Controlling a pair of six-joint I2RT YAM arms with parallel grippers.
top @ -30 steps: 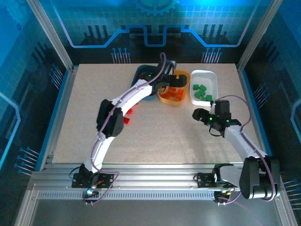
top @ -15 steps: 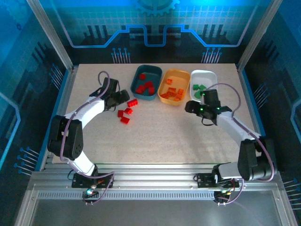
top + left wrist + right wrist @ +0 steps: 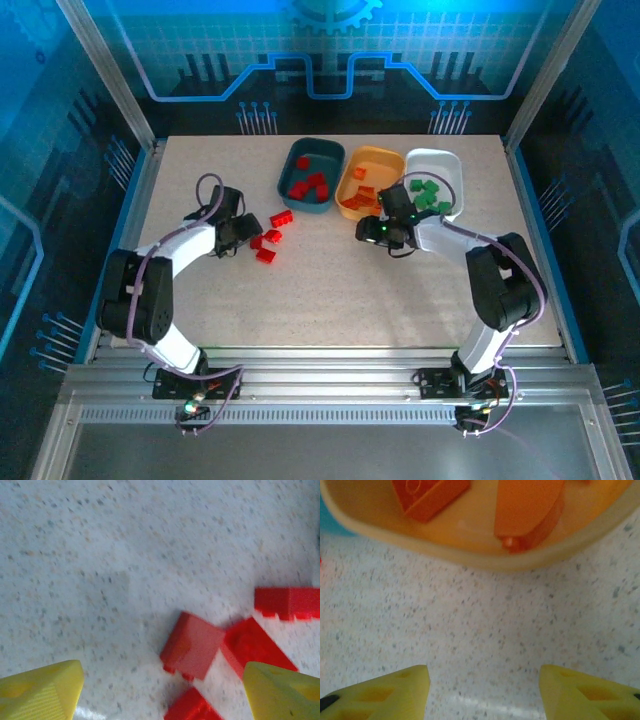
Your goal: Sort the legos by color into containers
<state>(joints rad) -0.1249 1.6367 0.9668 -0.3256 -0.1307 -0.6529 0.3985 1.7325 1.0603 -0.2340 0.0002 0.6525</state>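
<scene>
Several red legos (image 3: 270, 238) lie loose on the table left of centre. The left wrist view shows them close: one brick (image 3: 192, 645) lies ahead of my left gripper (image 3: 162, 680), others (image 3: 250, 642) beside it. My left gripper (image 3: 248, 236) is open, low over the table at the left edge of this cluster. The containers stand in a row at the back: a teal tray (image 3: 330, 158) with red legos (image 3: 308, 185), an orange tray (image 3: 390, 160) with orange legos (image 3: 530, 510), and a white tray (image 3: 450, 165) with green legos (image 3: 430, 195). My right gripper (image 3: 368, 232) is open and holds nothing, just in front of the orange tray's near rim (image 3: 470, 555).
The speckled tabletop (image 3: 350, 300) stretches bare between the trays and the arm bases. Blue frame rails (image 3: 130, 220) border the table left and right. A corner of the teal tray (image 3: 327, 520) shows at the left of the right wrist view.
My left arm swung from over the trays down to the loose red legos at the left. My right gripper moved left, from in front of the white tray to the orange tray, its jaws narrowing.
</scene>
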